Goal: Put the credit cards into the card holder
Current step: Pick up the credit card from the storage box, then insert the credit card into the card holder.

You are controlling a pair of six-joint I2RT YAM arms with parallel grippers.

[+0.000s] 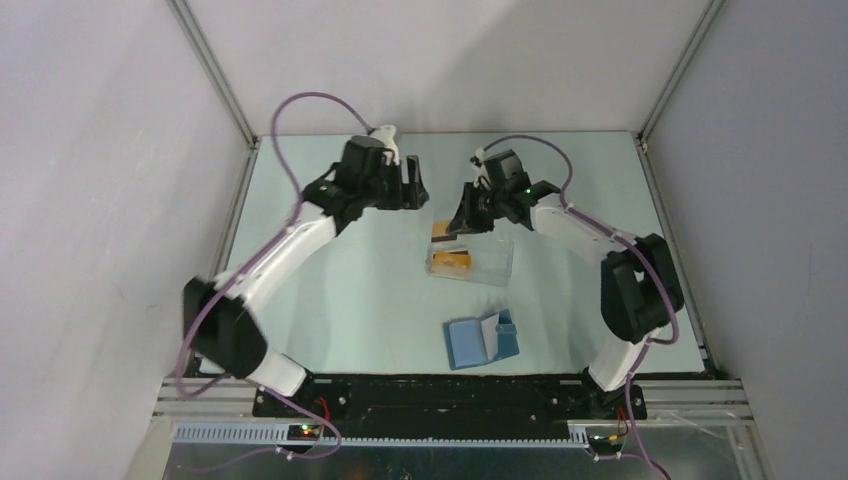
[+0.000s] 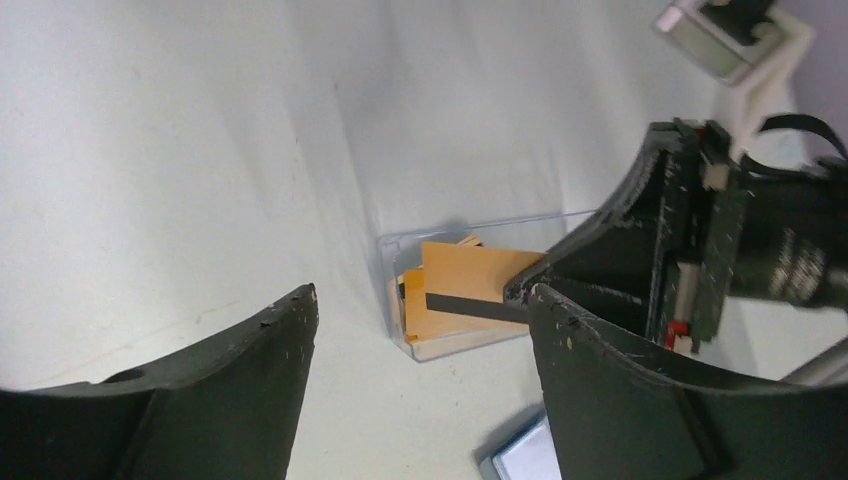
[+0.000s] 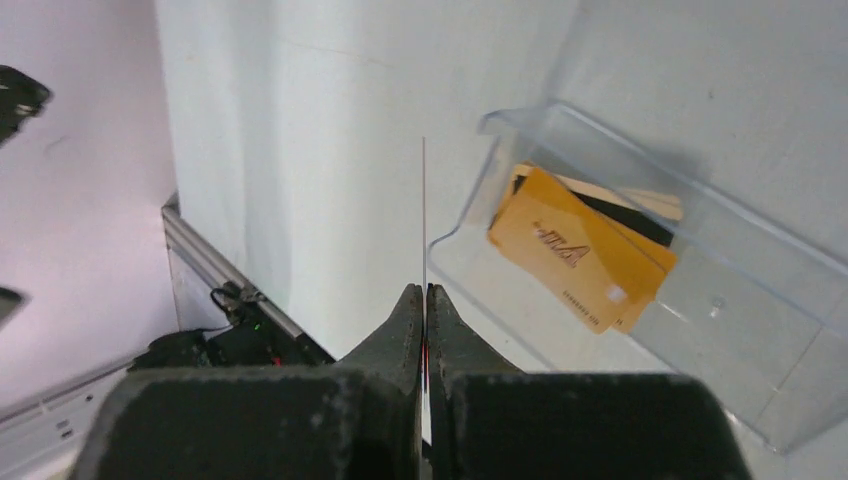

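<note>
Presently, one credit card (image 2: 468,272), orange-gold with a black stripe along one long edge, was pinched by one end between the pressed-together fingers of the right gripper (image 3: 425,292). From that gripper's own camera it showed edge-on, as a thin line running straight out from the fingertips. Further credit cards (image 3: 575,250), mostly the same orange-gold, with a dark one and a pale one partly showing beneath, lay stacked askew inside a clear plastic box (image 1: 492,268) just beyond the right gripper's tips and to one side. The held card was up in the air over a corner of the box, clear of the stack. The card holder (image 1: 466,344), blue, lay open on the table (image 1: 340,300) with a paler flap raised, well apart from the right gripper on the side toward the arm bases. The left gripper (image 2: 420,298) was spread wide with nothing between its fingers. It faced the right gripper from close by without touching it, and the held card and the box lay ahead of its open fingers. Pale walls enclosed the table on three sides.
</note>
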